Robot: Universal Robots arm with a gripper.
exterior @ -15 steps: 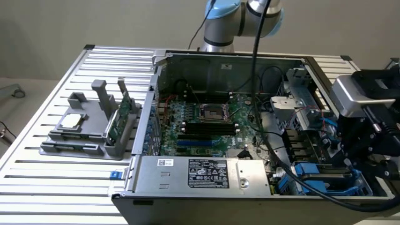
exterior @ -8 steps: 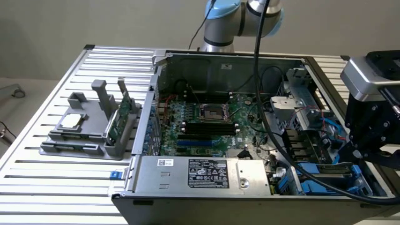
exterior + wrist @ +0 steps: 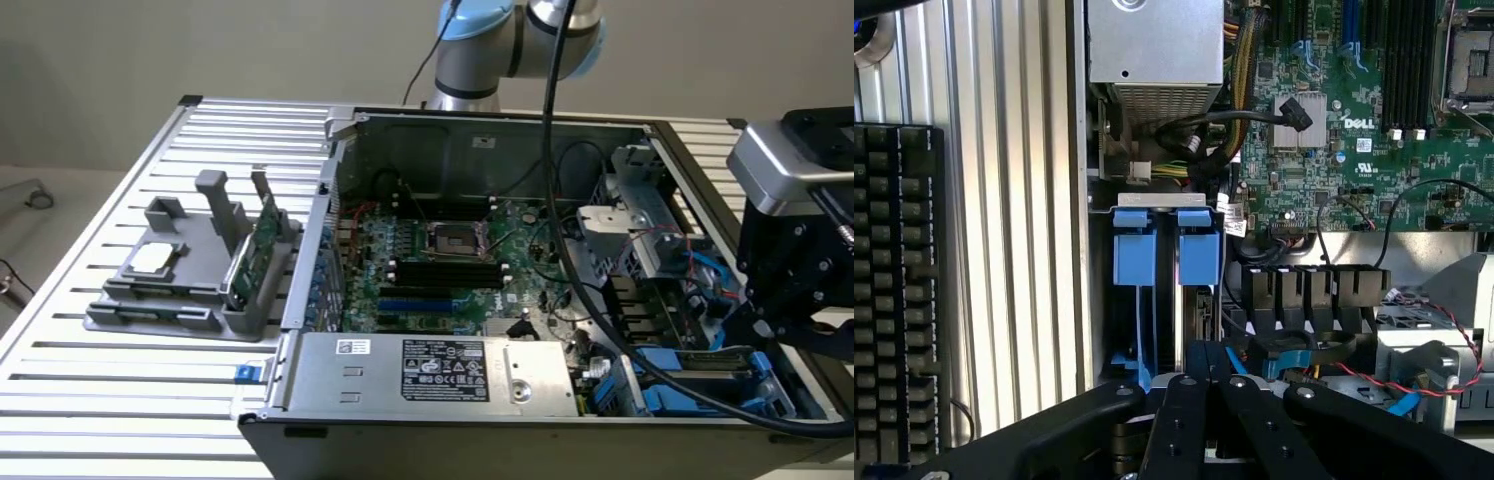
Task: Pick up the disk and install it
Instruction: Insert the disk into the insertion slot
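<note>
The disk point(image 3: 1166, 250) sits edge-on in the drive bay at the corner of the open computer case point(image 3: 347, 200). Only its blue carrier frame with two blue end tabs shows; the metal body is hidden. In the exterior view the blue frame point(image 3: 694, 365) lies low at the right, near the case's front corner. My gripper point(image 3: 1204, 352) hovers just above the bay, beside the blue tabs, fingers shut with nothing seen between them. Its black body point(image 3: 794, 300) stands at the exterior view's right edge.
The silver power supply point(image 3: 427, 372) fills the case's front. The green motherboard point(image 3: 441, 260) and black cables point(image 3: 587, 300) lie beside the bay. A grey fixture point(image 3: 187, 290) with a small chip and a green card stands on the slatted table point(image 3: 120, 400). A black keyboard point(image 3: 894, 290) lies outside the case.
</note>
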